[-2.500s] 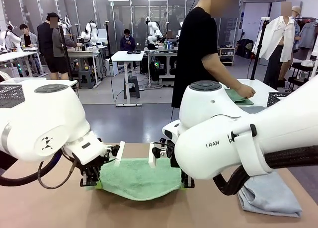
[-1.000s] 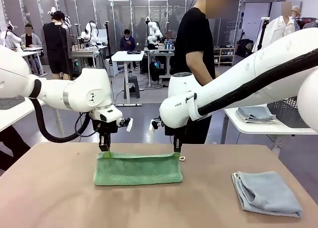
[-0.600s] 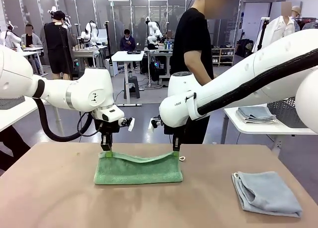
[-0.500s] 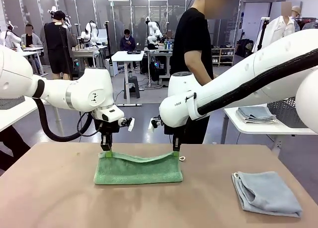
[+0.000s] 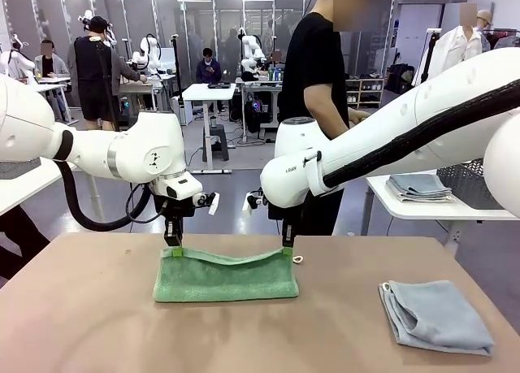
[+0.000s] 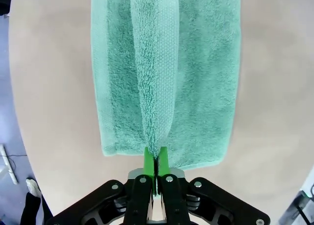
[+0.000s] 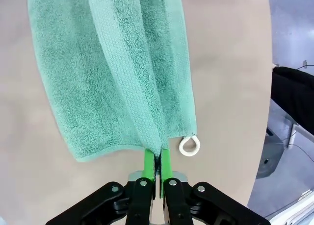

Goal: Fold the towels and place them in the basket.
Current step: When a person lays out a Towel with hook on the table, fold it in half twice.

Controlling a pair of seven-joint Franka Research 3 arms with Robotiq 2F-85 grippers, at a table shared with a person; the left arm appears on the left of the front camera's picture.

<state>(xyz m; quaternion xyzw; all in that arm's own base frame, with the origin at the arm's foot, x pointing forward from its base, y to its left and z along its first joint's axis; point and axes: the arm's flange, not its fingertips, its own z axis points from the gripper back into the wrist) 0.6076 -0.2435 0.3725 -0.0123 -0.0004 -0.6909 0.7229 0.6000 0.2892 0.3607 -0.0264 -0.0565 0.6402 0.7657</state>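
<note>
left claw [image 5: 173, 248] and right claw [image 5: 287, 245] each pinch one end of the raised top edge of the mint green towel [image 5: 226, 279], folded on the worktop [image 5: 81, 324]; pale blue-grey towel [image 5: 439, 314] lies well apart, to the right.

Long towel [image 5: 226, 277] at middle of table [image 5: 81, 316], second towel [image 5: 436, 314] well right and nearer, person [image 5: 317, 88] behind far edge

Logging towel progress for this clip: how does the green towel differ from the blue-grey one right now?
Grip: the left claw and right claw pinch the green towel at its far edge, lifting it slightly; the blue-grey towel lies untouched. Shape: the green towel is a long, neat strip mid-table; the blue-grey towel is a squarer, looser fold toward the robot's right. Both are folded terry cloths on the table.
</note>
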